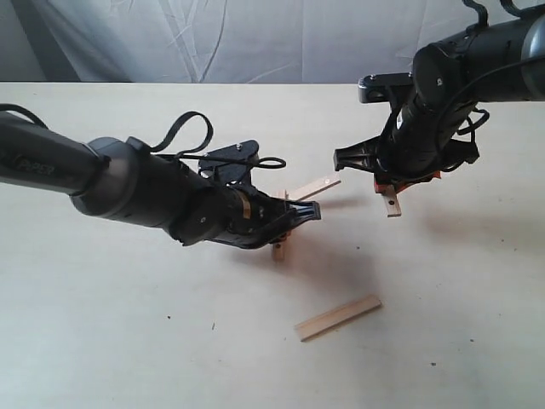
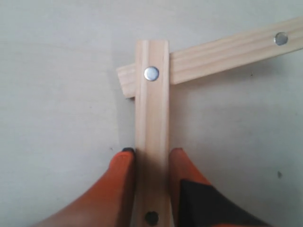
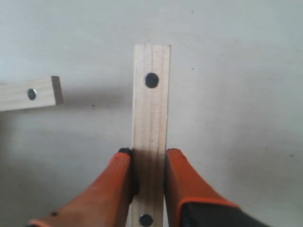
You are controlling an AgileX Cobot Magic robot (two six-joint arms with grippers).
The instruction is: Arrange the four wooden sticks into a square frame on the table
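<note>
My left gripper [image 2: 152, 153] is shut on a wooden stick [image 2: 152, 113], orange fingers [image 2: 118, 189] pressed to both long edges. That stick's far end, with a metal stud, crosses over one end of a second stick [image 2: 227, 52] held up off the table [image 1: 128, 341]. In the exterior view this pair sits near the middle [image 1: 315, 187]. My right gripper [image 3: 148, 153] is shut on a third stick [image 3: 151, 109] held well above the table at the right [image 1: 392, 204]. The second stick's free end [image 3: 28, 93] lies beside it, apart. A fourth stick [image 1: 338, 317] lies loose near the front.
Both dark arms reach in over the table, the left arm [image 1: 102, 179] from the left edge and the right arm [image 1: 460, 94] from the upper right. A grey cloth backdrop [image 1: 255, 34] hangs behind the table's far edge.
</note>
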